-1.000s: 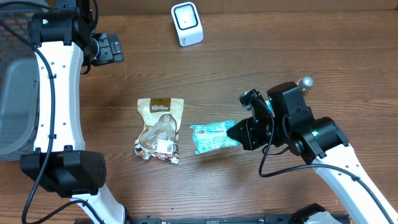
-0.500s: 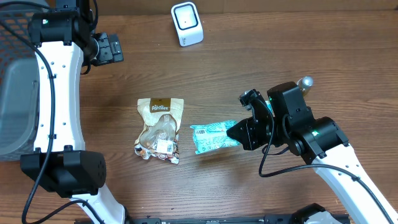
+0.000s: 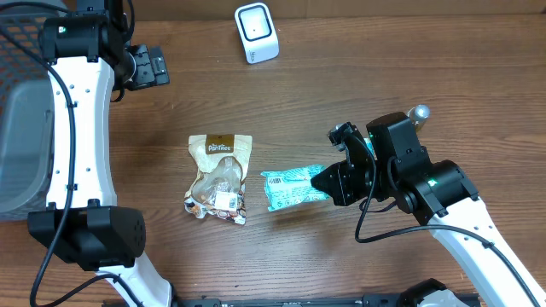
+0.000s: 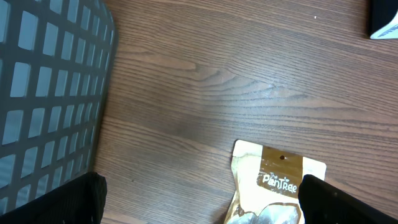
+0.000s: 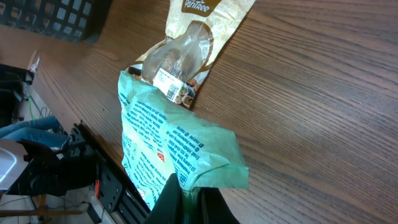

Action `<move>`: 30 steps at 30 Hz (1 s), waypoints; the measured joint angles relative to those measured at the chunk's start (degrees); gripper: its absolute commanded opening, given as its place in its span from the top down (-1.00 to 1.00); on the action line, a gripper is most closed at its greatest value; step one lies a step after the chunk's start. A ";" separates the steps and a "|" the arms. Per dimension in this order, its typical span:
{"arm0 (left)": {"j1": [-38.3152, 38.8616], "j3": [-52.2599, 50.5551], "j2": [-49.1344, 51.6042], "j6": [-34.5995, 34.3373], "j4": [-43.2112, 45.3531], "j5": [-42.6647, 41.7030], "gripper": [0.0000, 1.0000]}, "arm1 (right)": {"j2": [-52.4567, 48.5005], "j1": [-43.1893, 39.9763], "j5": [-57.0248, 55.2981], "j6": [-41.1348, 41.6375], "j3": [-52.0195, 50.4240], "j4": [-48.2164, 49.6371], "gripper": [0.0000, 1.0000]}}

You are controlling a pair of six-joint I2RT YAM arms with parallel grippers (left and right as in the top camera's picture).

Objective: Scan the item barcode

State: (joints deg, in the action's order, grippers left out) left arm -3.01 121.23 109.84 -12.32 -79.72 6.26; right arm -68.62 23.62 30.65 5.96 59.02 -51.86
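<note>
Nothing has shifted since the earlier overhead views: both arms and every item are placed as before.

The right hand (image 3: pixel 328 183) is pressed together on the near end of a green packet (image 3: pixel 290 188), with the film pinched and crumpled between its fingertips in the wrist view. The long axis of the packet runs away from that hand, toward a brown pouch (image 3: pixel 219 177) lying flat on the bench (image 3: pixel 384 77) just beyond its free end. Whether the free end is resting on the bench or raised cannot be told.

Farther off, a white scanner (image 3: pixel 257 32) is seen upright near the far edge, well apart from the packet and off to one side of its axis. A swing across the bench is judged necessary to reach it.

Farthest away, the left hand (image 3: pixel 145 66) is held spread wide and empty above bare wood, beside a dark mesh basket (image 3: pixel 17 111). It is closer to the scanner, but the packet is held by the right.

A pale patch near the free end of the packet is the barcode. The face of the scanner cannot be read.
</note>
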 measured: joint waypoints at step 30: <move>0.00 0.00 0.00 0.00 -0.02 0.00 -0.99 | -21.24 1.81 -27.06 -12.00 33.27 8.41 0.93</move>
State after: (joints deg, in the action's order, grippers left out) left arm -3.01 121.23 109.84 -12.32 -79.75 6.26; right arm -89.86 25.43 3.60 -6.04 92.29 -43.44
